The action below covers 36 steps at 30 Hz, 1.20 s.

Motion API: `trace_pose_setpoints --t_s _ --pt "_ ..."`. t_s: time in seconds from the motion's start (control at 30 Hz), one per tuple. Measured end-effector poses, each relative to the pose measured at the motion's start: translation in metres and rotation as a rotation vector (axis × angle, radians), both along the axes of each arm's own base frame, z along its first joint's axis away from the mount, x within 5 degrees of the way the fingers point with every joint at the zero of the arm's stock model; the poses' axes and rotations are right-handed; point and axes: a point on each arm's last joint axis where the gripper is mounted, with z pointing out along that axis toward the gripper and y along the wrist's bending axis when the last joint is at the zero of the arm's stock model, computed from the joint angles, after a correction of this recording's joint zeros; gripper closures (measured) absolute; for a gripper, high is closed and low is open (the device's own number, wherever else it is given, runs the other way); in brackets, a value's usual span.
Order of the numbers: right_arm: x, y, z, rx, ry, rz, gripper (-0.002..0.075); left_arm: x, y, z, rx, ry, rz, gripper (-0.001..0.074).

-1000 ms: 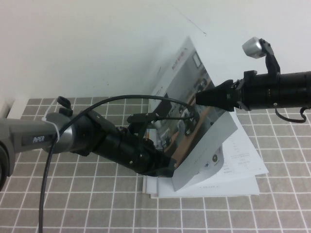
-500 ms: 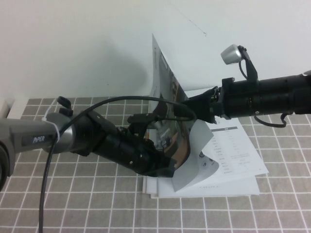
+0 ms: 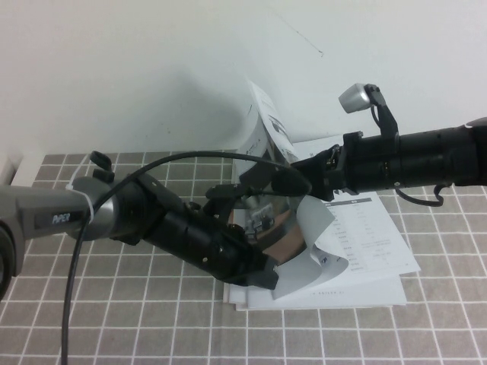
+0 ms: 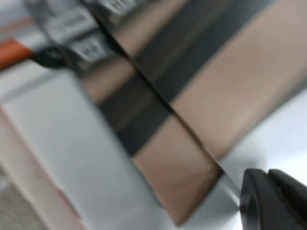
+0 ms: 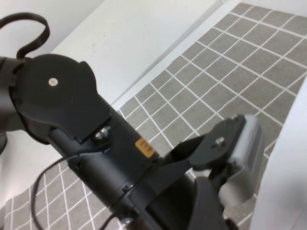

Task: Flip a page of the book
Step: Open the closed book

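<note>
Right claw (image 3: pixel 268 176) — wide — against page (image 3: pixel 303 228)

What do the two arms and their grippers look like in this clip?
The left arm is black with a grey link bearing white lettering, a white tie and a looping black cable; its left gripper is black. The right arm is a black tube carrying a silver wrist camera; its right gripper is black.
</note>
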Motion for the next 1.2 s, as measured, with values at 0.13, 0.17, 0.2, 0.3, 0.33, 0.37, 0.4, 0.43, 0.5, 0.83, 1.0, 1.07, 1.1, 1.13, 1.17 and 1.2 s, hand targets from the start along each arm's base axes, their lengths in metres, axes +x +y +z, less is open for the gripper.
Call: trace_pose_setpoints --t_s 0.13,0.17,0.2,0.3,0.33,0.37,0.4,0.43,0.5,0.83,1.0,1.07,1.1,1.13,1.17,1.2 --pt "0.0 0.0 0.0 -0.001 -0.002 0.0 0.0297 -0.004 0.0 0.001 -0.02 0.038 -0.039 0.0738" --pt "0.0 0.0 0.0 -0.001 -0.003 0.001 0.0298 -0.005 0.0 0.001 -0.02 0.041 -0.043 0.0738" --pt "0.0 0.0 0.0 -0.001 -0.003 0.001 0.0298 -0.004 0.002 0.002 -0.022 0.043 -0.041 0.0738" --pt "0.0 0.0 0.0 -0.001 -0.003 0.001 0.0298 -0.003 0.008 0.015 -0.024 0.006 -0.037 0.0738" --pt "0.0 0.0 0.0 -0.001 -0.003 0.001 0.0298 -0.002 0.01 0.023 -0.025 -0.017 -0.032 0.0738" --pt "0.0 0.0 0.0 -0.001 -0.003 0.001 0.0298 -0.002 0.012 0.032 -0.03 -0.037 -0.02 0.0738" --pt "0.0 0.0 0.0 -0.001 -0.003 0.001 0.0298 -0.002 0.016 0.041 -0.033 -0.057 -0.005 0.0738" --pt "0.0 0.0 0.0 -0.003 -0.004 0.002 0.0298 -0.001 0.021 0.051 -0.036 -0.077 0.015 0.0738" --pt "0.0 0.0 -0.001 -0.007 -0.005 0.003 0.0298 0.001 0.031 0.069 -0.052 -0.101 0.062 0.0738" --pt "-0.005 0.007 -0.003 -0.032 -0.013 0.039 0.0298 0.009 0.074 0.17 -0.16 -0.352 0.214 0.0738" --pt "-0.011 0.018 -0.003 -0.037 -0.015 0.067 0.0298 0.015 0.071 0.197 -0.19 -0.431 0.206 0.0738" --pt "-0.014 0.024 -0.003 -0.04 -0.016 0.08 0.0298 0.016 0.069 0.204 -0.199 -0.454 0.201 0.0738" --pt "-0.015 0.027 -0.003 -0.041 -0.017 0.086 0.0298 0.017 0.069 0.206 -0.203 -0.46 0.201 0.0738" --pt "-0.017 0.03 -0.003 -0.043 -0.018 0.092 0.0298 0.018 0.069 0.208 -0.207 -0.466 0.201 0.0738" --pt "-0.018 0.033 -0.004 -0.046 -0.019 0.097 0.0298 0.02 0.068 0.21 -0.21 -0.47 0.202 0.0738" --pt "-0.019 0.036 -0.005 -0.049 -0.018 0.101 0.0298 0.021 0.068 0.21 -0.212 -0.474 0.201 0.0738"
